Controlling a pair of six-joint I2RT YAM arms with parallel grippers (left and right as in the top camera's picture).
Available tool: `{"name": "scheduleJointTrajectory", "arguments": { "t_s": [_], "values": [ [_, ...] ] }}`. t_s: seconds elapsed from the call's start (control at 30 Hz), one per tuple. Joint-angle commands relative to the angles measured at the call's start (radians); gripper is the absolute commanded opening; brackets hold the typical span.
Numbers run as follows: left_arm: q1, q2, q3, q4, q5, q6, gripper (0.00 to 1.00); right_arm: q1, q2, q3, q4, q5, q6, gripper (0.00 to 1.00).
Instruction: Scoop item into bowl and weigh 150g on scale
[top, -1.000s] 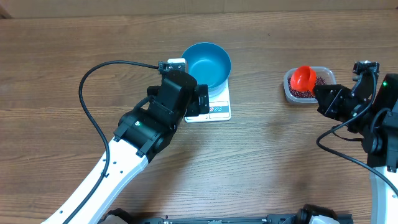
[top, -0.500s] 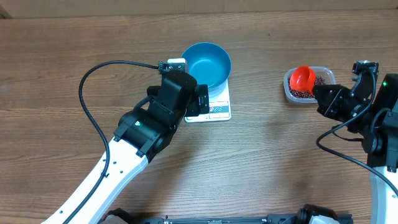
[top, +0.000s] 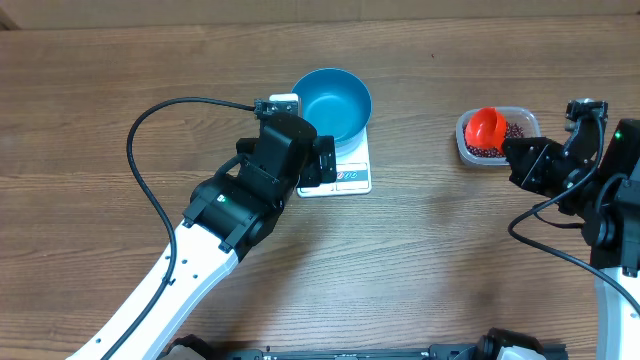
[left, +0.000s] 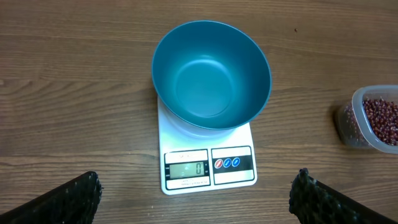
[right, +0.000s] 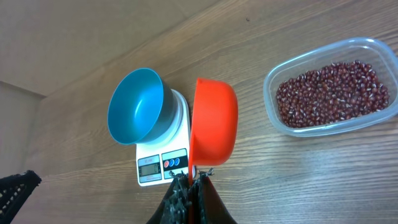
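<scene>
**While the bowl sits empty, the scoop hangs at the bean tub**

Since the beans (right: 333, 93) all lie in the clear tub (top: 530, 118) near the counter's (top: 420, 280) right edge, toward its far side, nothing has reached the blue bowl (left: 211, 74). That bowl stands on the white scale (left: 208, 168) near the middle of the counter, well apart from the tub. The scale's display seems to read zero.

The right arm's (top: 560, 170) jaws are closed tight on the handle of an orange scoop (right: 213, 121). From overhead the scoop overlaps the tub's end nearest the scale, and its cup looks tipped on its side. The tub's long axis runs roughly along the far edge, so most of the heap lies on the far side of the scoop from the bowl. A dip would probably need the cup turned toward the heap. The right arm is plainly the nearer one to the beans.

The left arm (top: 230, 210) hovers just before the scale, its jaws spread wide and holding nothing.

The scoop hangs above the beans without touching them. Its handle is hidden between the jaws, and the tub's far end is cut off in the left wrist view.
</scene>
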Motion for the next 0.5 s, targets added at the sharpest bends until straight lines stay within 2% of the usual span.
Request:
{"name": "scheduleJointTrajectory", "arguments": {
  "t_s": [0.0, 0.4, 0.47],
  "values": [
    [0.006, 0.006, 0.008, 0.003, -0.013, -0.006, 1.00, -0.005, 0.000, 0.026, -0.003, -0.005, -0.013, 0.04],
    [0.006, 0.006, 0.008, -0.032, -0.013, -0.002, 1.00, -0.005, 0.000, 0.026, -0.005, -0.005, -0.013, 0.04],
    [0.006, 0.006, 0.008, -0.039, 0.002, 0.069, 1.00, -0.005, 0.000, 0.026, -0.008, -0.005, -0.013, 0.04]
  ]
}}
